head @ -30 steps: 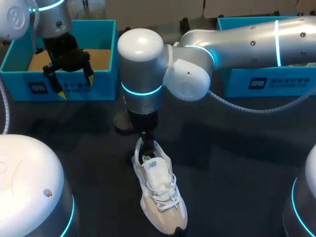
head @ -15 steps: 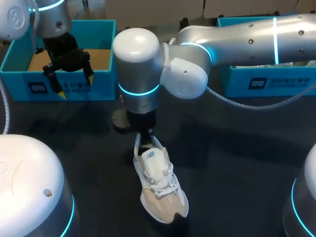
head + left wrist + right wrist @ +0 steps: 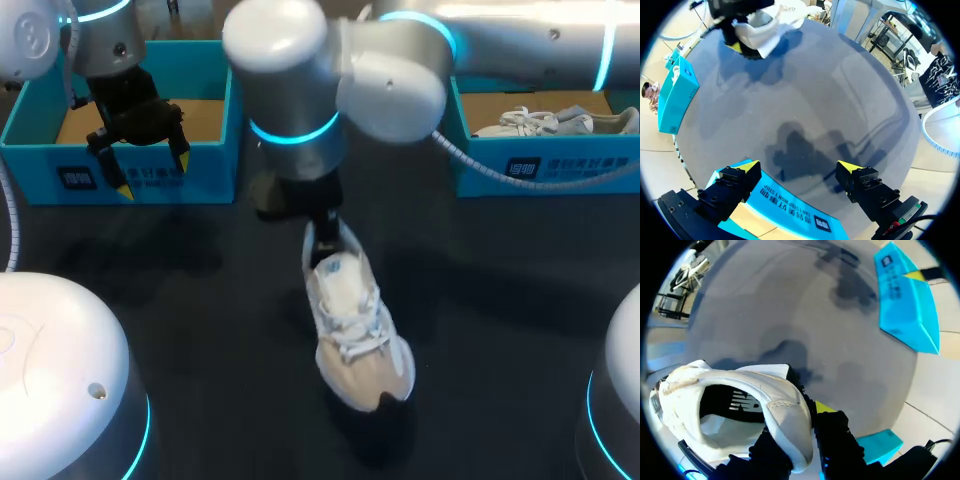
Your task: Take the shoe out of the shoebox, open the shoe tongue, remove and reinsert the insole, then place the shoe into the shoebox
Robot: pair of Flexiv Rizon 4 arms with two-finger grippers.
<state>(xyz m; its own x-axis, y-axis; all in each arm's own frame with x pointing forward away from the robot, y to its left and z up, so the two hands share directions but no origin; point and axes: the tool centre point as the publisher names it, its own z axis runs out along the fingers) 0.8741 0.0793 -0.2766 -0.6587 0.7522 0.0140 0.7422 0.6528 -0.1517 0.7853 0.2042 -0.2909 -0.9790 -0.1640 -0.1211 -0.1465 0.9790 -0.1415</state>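
Observation:
A white and beige shoe [image 3: 355, 330] hangs toe-down a little above the dark table, its shadow below the toe. My right gripper [image 3: 322, 235] is shut on its heel. In the right wrist view the heel collar [image 3: 785, 412] sits pinched between the fingers of that gripper [image 3: 800, 417]. The left wrist view shows the shoe [image 3: 770, 25] far ahead, in the right gripper [image 3: 737, 42]. My left gripper [image 3: 150, 172] stands open over the front wall of the left shoebox [image 3: 70, 180], nothing between its fingers [image 3: 800, 167]. That box's front wall [image 3: 785, 200] lies just under them.
A second blue shoebox [image 3: 540, 170] stands at the back right with another white shoe [image 3: 550, 122] in it. The left shoebox [image 3: 905, 305] shows a bare cardboard floor. Dark table surface stretches between the boxes and the front edge.
My right gripper has closed on the shoe's heel and lifted it, carrying it up and to the right. The left arm has not moved.

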